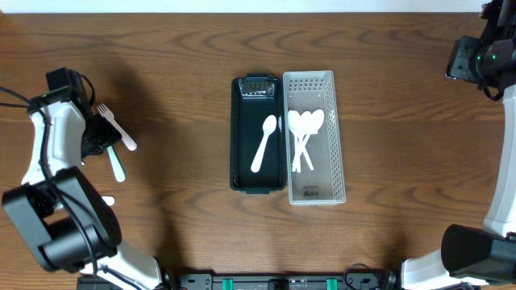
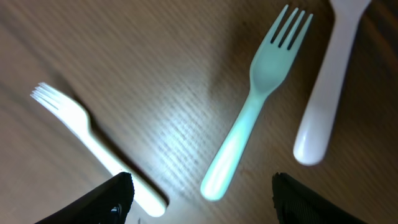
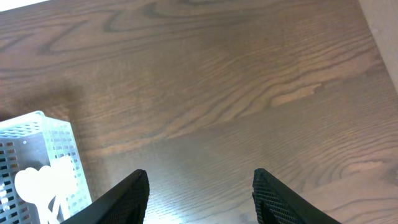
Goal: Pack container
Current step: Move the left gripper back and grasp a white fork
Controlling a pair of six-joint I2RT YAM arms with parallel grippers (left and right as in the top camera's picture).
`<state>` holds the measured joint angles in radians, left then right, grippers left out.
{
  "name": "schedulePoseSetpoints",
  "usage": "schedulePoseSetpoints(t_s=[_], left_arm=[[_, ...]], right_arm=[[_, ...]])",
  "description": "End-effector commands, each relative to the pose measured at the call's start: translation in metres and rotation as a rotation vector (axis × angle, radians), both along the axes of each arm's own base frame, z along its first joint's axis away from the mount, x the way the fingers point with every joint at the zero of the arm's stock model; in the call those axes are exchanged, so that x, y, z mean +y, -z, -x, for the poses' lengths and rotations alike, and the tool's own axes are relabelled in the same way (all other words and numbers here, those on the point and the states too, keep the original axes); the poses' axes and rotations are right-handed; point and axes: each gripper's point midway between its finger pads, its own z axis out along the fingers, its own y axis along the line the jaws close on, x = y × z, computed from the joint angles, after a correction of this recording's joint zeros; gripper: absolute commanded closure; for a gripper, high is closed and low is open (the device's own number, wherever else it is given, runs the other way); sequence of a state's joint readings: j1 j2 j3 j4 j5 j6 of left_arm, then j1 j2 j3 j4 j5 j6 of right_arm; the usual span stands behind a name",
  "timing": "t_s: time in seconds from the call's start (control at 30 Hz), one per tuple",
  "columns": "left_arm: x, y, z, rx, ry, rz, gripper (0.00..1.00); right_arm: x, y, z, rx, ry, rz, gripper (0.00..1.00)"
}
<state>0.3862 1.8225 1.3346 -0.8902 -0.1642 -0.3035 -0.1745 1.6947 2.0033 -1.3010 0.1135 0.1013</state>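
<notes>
The dark-brown wood-grain table (image 1: 161, 48) carries a dark green rectangular plastic container (image 1: 246, 161) at its middle. One white plastic spoon (image 1: 264, 143) already lies inside, and a white perforated plastic basket (image 1: 316, 184) holding more white spoons (image 1: 305, 133) sits touching the container's side.

You are at the pick-up step, by my reading: loose cutlery well to the side of the container has yet to go in. Your left gripper (image 2: 202, 202) hangs over that cutlery with its fingers spread wide and nothing between the pads. The rounded handle end of a mint-green plastic fork (image 2: 255, 106) lies just ahead of the gap, tines pointing away from you. A small white plastic fork (image 2: 93, 149) runs toward the left finger, and a white plastic handle (image 2: 326, 93) lies beyond the right finger.

The next move calls for lowering straight onto the mint handle and closing across its narrow width. Keep clear of the white fork, whose handle end sits near your left fingertip.

The left arm reaches forward from its base, wrist turned downward. Your right gripper (image 3: 200, 196) is spread too and empty, held over bare wood with the basket's corner off to its left.
</notes>
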Motion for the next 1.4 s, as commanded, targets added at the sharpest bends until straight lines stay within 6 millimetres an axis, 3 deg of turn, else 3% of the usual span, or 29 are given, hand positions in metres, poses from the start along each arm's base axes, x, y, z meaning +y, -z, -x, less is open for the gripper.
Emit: schedulePoseSetpoints(t_s=[0.0, 0.2, 0.6, 0.67, 0.83, 1.03, 1.17, 1.37], left_arm=[[0.002, 0.018, 0.000, 0.030, -0.009, 0.012, 0.26], [-0.001, 0.045, -0.014, 0.029, 0.059, 0.058, 0.26], [0.001, 0.078, -0.019, 0.064, 0.079, 0.073, 0.26], [0.000, 0.080, -0.019, 0.067, 0.079, 0.077, 0.31], [-0.007, 0.085, -0.018, 0.071, 0.081, 0.116, 0.59], [-0.011, 0.087, -0.018, 0.067, 0.082, 0.144, 0.62], [-0.011, 0.087, -0.018, 0.067, 0.082, 0.144, 0.73], [-0.011, 0.087, -0.018, 0.067, 0.082, 0.144, 0.78]], right_arm=[[-0.005, 0.000, 0.004, 0.009, 0.005, 0.014, 0.43], [-0.005, 0.001, 0.006, 0.018, 0.005, 0.013, 0.43], [-0.005, 0.002, 0.008, 0.028, 0.005, 0.011, 0.43], [-0.005, 0.002, 0.008, 0.028, 0.005, 0.011, 0.43], [-0.006, 0.002, 0.009, 0.030, 0.011, 0.020, 0.43], [-0.011, 0.001, 0.010, 0.034, 0.025, 0.042, 0.42], [-0.011, 0.001, 0.010, 0.034, 0.025, 0.042, 0.43], [-0.011, 0.001, 0.009, 0.033, 0.025, 0.042, 0.43]])
